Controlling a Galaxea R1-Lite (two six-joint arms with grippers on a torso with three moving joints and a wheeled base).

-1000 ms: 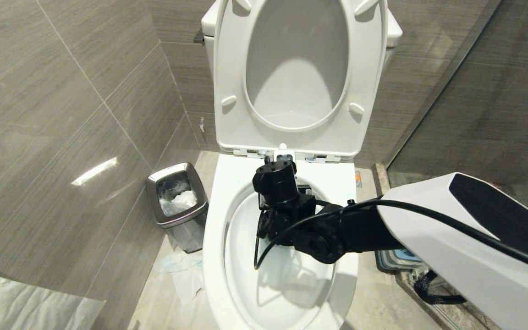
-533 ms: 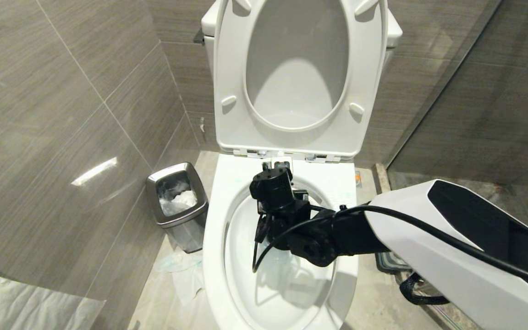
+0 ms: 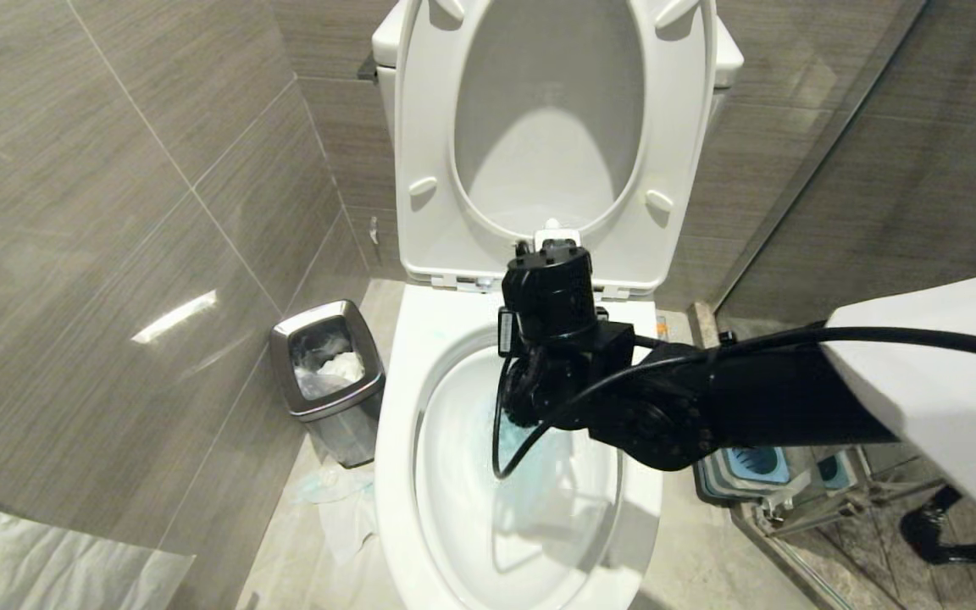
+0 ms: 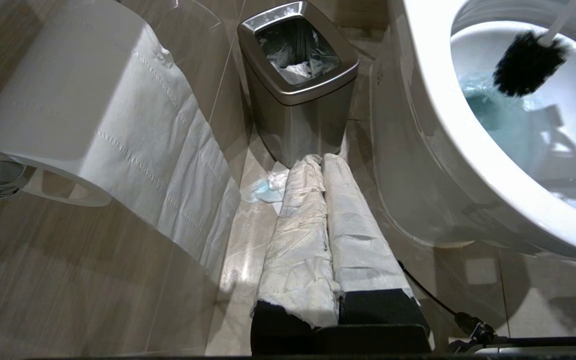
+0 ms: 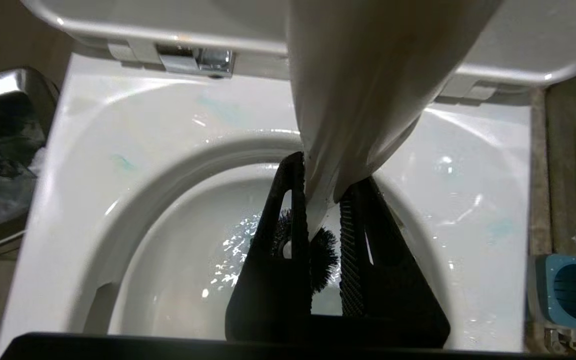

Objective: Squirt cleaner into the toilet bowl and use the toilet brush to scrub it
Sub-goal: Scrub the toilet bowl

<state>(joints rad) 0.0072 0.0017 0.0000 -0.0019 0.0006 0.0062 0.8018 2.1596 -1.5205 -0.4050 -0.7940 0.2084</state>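
One right gripper (image 5: 325,220) clenched on toilet brush (image 4: 525,62) handle, bristle head inside toilet bowl (image 3: 395,474) above blue water; judged light, stiff, slippery wet, hold mid-handle; left gripper (image 4: 325,240) closed, parked beside toilet paper roll

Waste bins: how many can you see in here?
1. The steel waste bin stands on the floor left of the toilet bowl, against the tiled wall. None other shows.

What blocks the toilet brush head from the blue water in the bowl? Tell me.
Nothing visible. The right gripper has its jaws shut on the toilet brush handle; the black bristle head hangs inside the toilet bowl, above the blue-tinted water. Seat and lid stand raised behind.
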